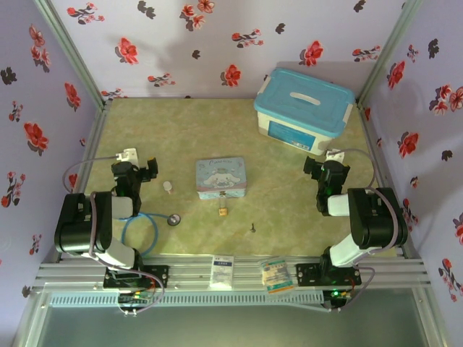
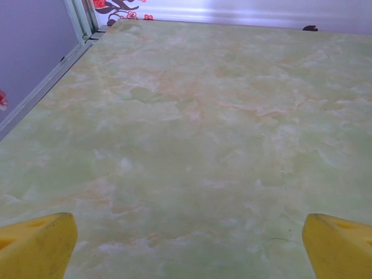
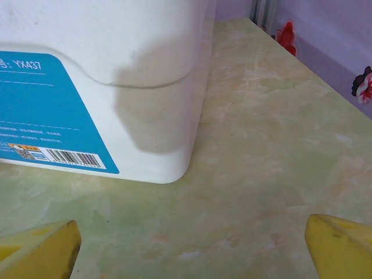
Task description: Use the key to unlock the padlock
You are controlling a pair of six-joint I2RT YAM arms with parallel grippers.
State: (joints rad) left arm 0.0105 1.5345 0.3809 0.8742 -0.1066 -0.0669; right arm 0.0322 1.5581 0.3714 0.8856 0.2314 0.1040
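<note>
tin [image 1: 221,178] just behind padlock [image 1: 223,211], key [image 1: 253,227] apart

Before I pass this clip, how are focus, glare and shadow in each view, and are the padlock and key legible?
Top external: even, soft light; the padlock and key are tiny specks without detail. Left wrist: table in focus, pale glare along the far wall. Right wrist: a dark shadow falls on the white bin, its barcode label crisp.
</note>
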